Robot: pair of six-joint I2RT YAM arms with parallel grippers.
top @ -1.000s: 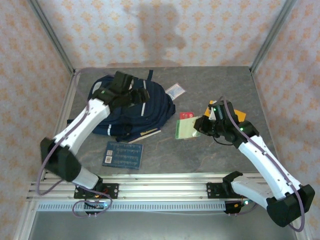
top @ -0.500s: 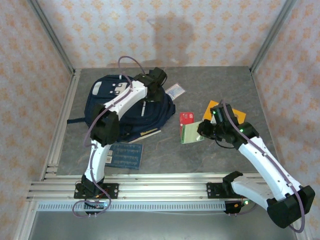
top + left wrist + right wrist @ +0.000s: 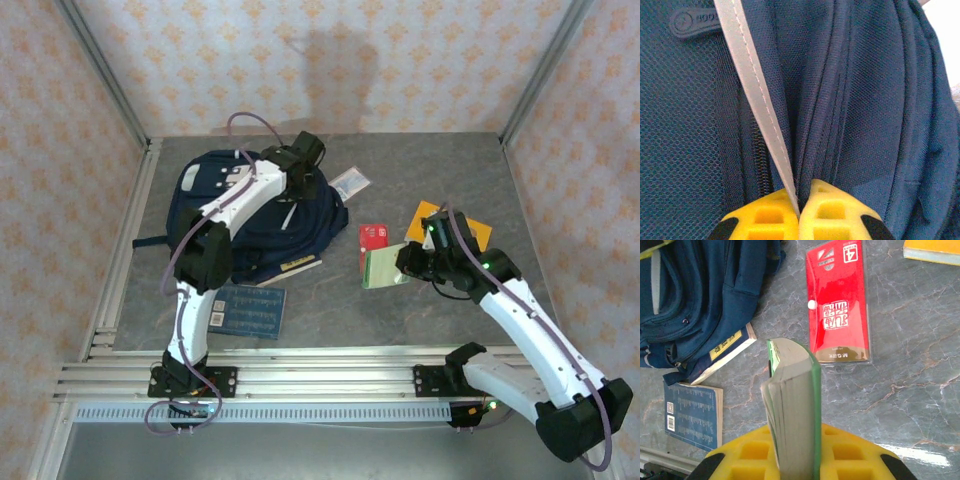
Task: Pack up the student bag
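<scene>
The student bag (image 3: 310, 222) lies flat on the far-left part of the table (image 3: 440, 165), and the left end effector (image 3: 799, 202) is pressed together on it — its yellow tips pinch the bag's grey stripe (image 3: 752, 85) beside a zipper seam. The right end effector (image 3: 792, 452) is clamped on a green book (image 3: 795, 400) — held on edge over the table, just beside a red packet (image 3: 840, 305), to the bag's right.

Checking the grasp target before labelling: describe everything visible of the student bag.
The student bag is a large navy backpack of woven fabric with mesh panels, grey reflective stripes, white patches at its far-left end and a dark zipper. It lies flat on the grey table, far left, with a strap trailing left. The left hand is shut on a fabric fold beside a stripe. A book pokes out at its near edge.
</scene>
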